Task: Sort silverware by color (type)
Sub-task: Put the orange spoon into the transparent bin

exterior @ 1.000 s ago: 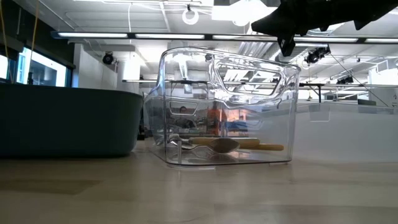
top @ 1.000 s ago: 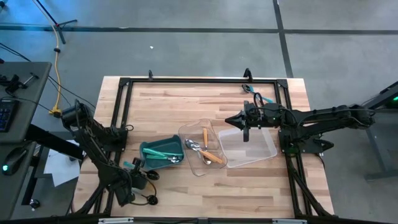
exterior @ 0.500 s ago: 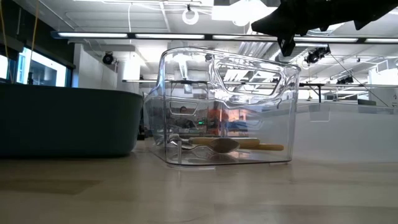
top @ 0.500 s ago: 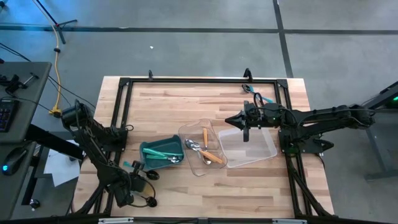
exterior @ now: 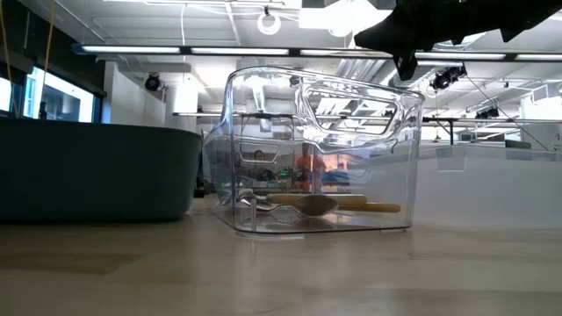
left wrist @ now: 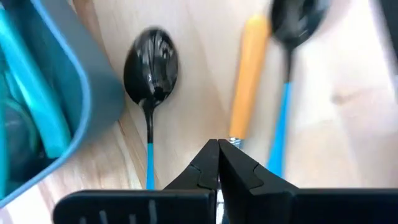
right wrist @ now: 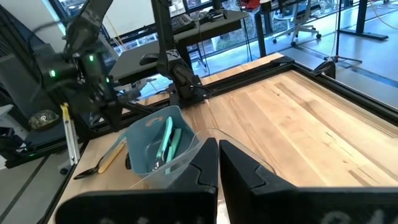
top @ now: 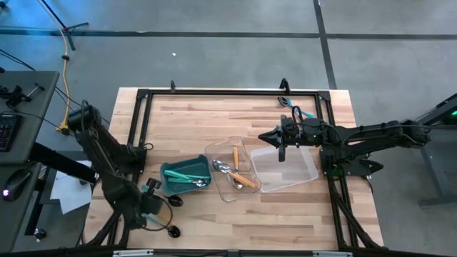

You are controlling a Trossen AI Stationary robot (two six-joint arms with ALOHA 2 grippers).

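Teal spoons in bin (top: 184, 176), orange ones in tray (top: 233, 171), second tray (top: 285, 167) bare; both grippers (top: 151, 191) (top: 265, 135) closed, holding nothing.

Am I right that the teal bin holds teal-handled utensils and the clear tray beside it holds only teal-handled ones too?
Not quite. The teal bin does hold teal-handled utensils, but the clear tray beside it holds orange-handled utensils, as the high view shows.

bin (top: 184, 176) left of trays (top: 232, 170), touching
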